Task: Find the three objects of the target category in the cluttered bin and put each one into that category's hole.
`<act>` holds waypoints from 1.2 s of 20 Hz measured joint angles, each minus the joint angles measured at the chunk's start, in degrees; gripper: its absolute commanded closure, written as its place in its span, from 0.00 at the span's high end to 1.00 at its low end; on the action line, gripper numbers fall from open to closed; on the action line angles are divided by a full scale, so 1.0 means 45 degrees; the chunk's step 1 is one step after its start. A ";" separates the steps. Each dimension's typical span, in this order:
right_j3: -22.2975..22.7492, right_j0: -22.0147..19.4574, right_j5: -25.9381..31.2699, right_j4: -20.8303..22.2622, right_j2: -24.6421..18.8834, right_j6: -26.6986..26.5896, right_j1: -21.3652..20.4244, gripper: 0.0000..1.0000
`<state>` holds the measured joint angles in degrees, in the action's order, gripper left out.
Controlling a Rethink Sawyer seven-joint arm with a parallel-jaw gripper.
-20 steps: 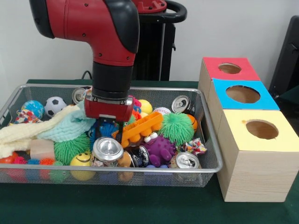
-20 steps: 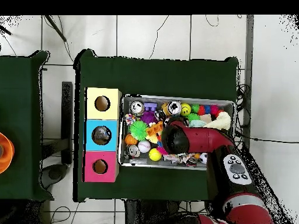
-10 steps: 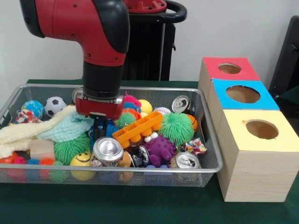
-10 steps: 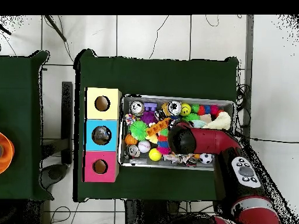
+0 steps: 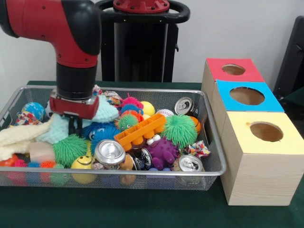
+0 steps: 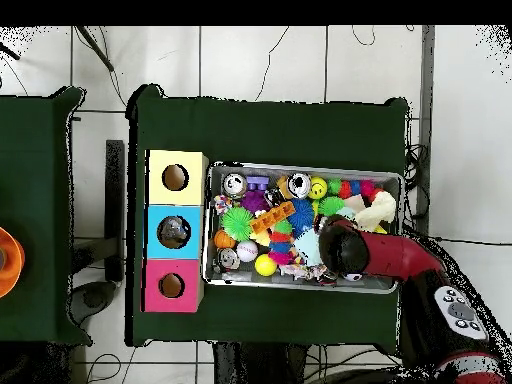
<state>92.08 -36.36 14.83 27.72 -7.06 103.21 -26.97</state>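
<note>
My gripper hangs low over the left part of the wire bin, just above a green spiky ball and against a mint cloth. From overhead the red arm hides the gripper. The bin holds silver cans, a yellow smiley ball, a globe ball, a blue fuzzy ball, an orange toy and a purple spiky toy. Right of the bin stand the red box, blue box and yellow box, each with a round hole.
A cream cloth lies along the bin's left side. Overhead, the three boxes line the bin's left end, and something grey shows inside the blue box's hole. An orange object sits on the neighbouring table.
In the front view the arm has swept left across the bin, from above the orange toy to the left part. The mint cloth has shifted with it.
</note>
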 measured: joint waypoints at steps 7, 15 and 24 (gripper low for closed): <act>0.0182 -0.1454 -0.0005 0.0794 -0.0829 0.0000 0.0151 0.00; 0.0529 -0.1834 -0.0123 0.1679 -0.1786 0.0000 0.0164 1.00; 0.0536 -0.1712 -0.0123 0.1911 -0.2083 0.0000 0.0195 1.00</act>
<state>94.49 -44.07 14.27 36.32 -16.44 103.21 -26.10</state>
